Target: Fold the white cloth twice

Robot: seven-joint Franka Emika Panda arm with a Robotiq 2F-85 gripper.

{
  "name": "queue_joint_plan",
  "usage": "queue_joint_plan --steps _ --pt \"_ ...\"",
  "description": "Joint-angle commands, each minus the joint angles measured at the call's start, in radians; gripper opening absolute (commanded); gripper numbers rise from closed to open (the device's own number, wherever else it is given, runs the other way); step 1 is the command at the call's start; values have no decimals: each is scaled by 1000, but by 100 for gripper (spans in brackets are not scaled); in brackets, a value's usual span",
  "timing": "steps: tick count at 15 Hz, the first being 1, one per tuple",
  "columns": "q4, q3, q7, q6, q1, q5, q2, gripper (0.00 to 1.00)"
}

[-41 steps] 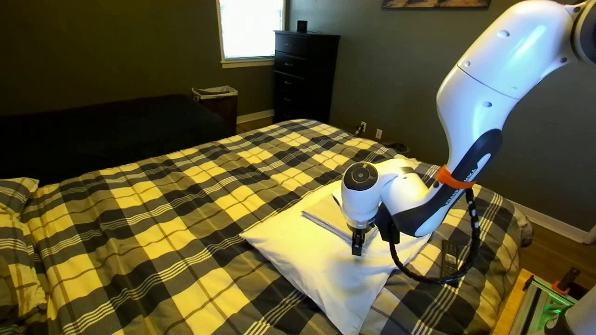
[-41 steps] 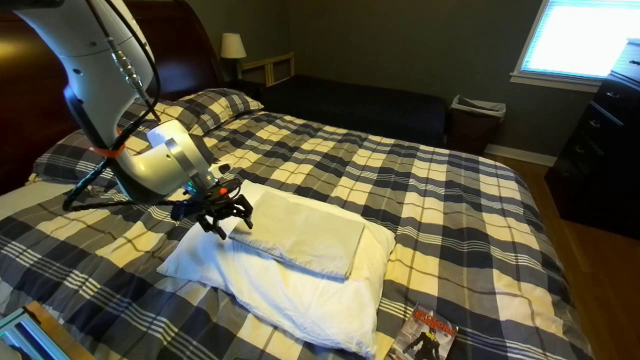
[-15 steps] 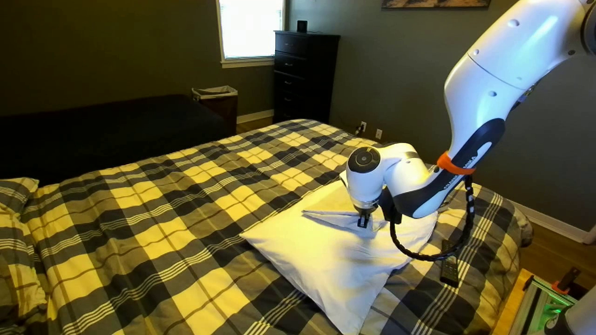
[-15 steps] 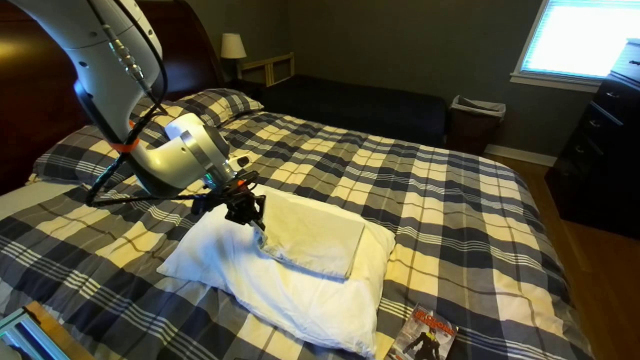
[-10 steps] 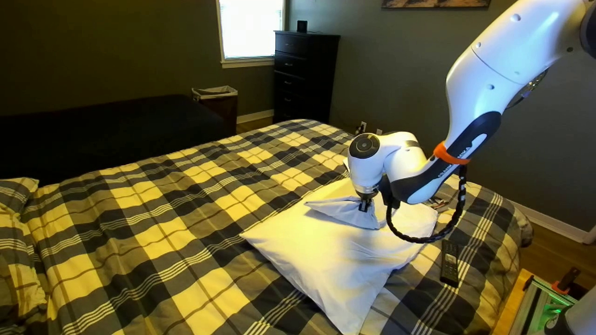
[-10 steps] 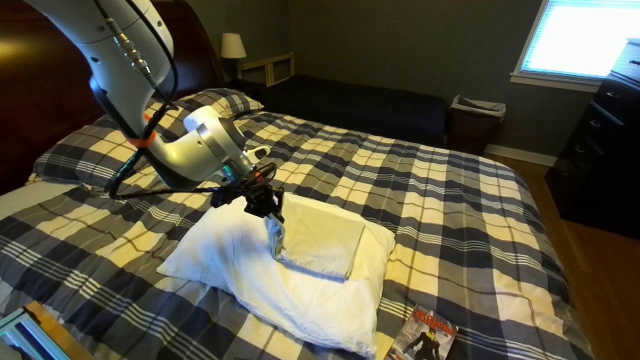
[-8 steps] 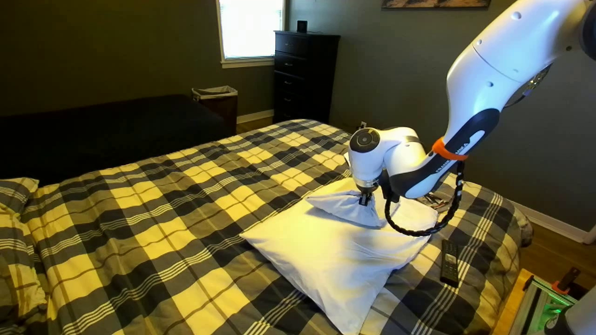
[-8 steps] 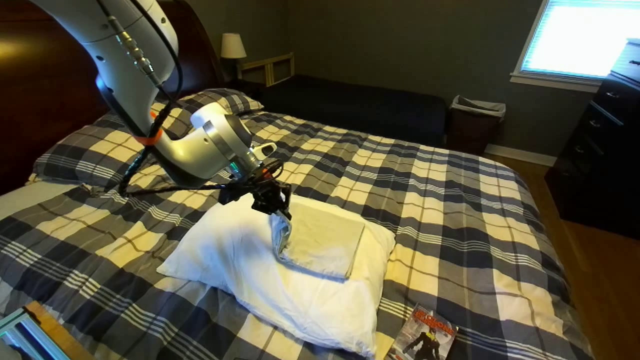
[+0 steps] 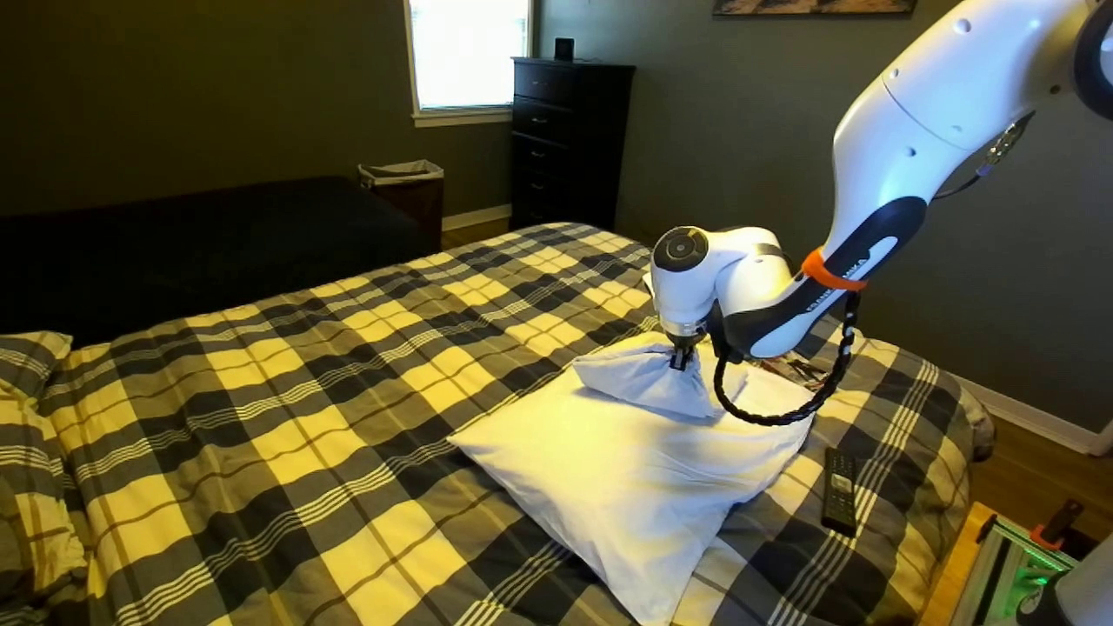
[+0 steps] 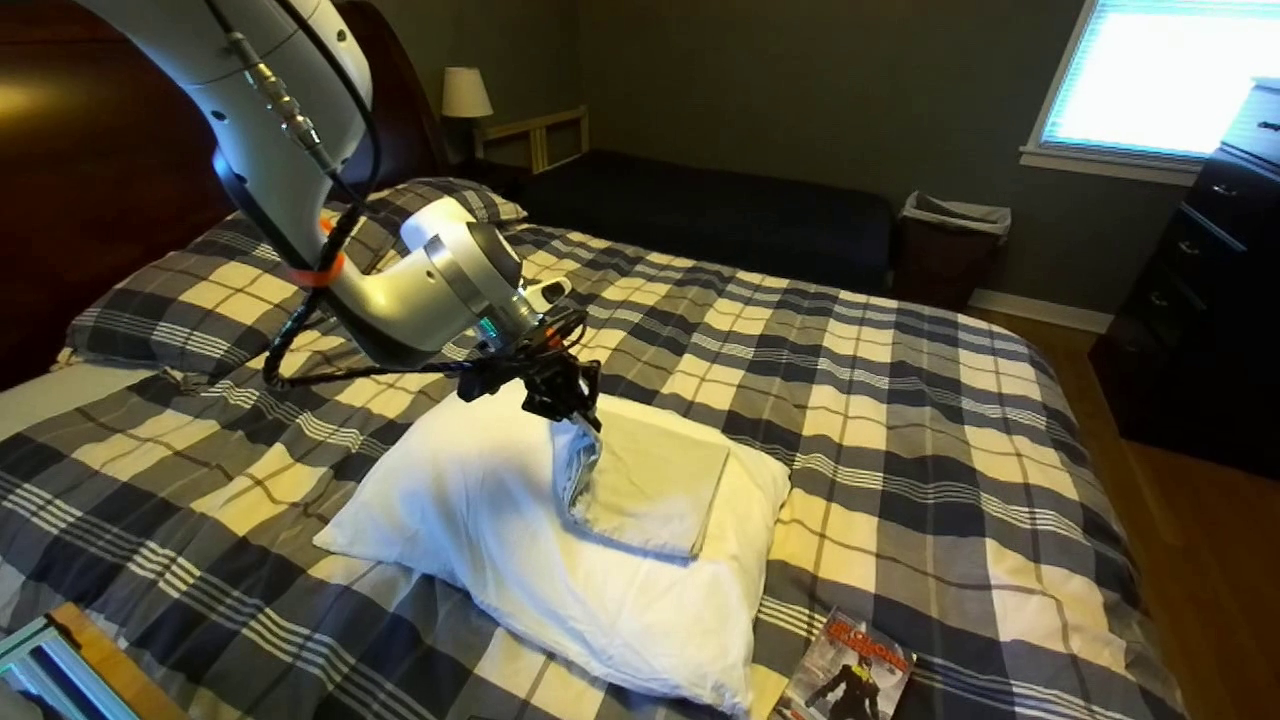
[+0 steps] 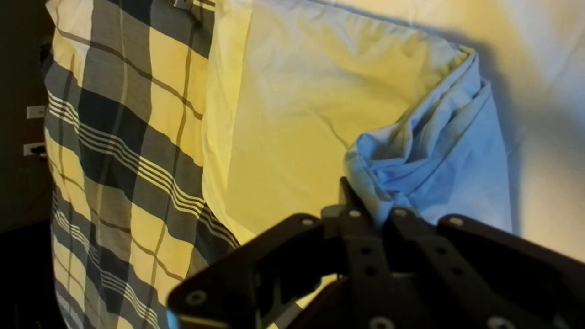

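in an exterior view, the bare end of the pillow (image 10: 470,525) lies to the left. next comes my pincer (image 10: 592,418), clenched on a bunched edge of the white cloth (image 10: 655,485). that edge, flat moments ago, now stands raised and curls rightward; farther right, the rest lies flat on the pillow. i judge a fold begun but not laid, which of the two i cannot tell; releasing here might let it slump.
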Motion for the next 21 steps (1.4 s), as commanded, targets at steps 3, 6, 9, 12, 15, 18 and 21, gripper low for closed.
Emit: queue_joint_plan --steps 3,6,9,12,15,18,21 --pt "32 -2 -56 18 -48 58 22 1" --pt "89 -18 -80 19 -74 65 58 1" --pt "165 -24 -132 29 -98 70 110 1" --pt "239 -24 -193 35 -115 85 172 1" --pt "315 -18 -260 43 -131 124 245 1" --pt "377 -21 -316 32 -142 179 298 1" --pt "424 -32 -351 24 -149 221 338 1"
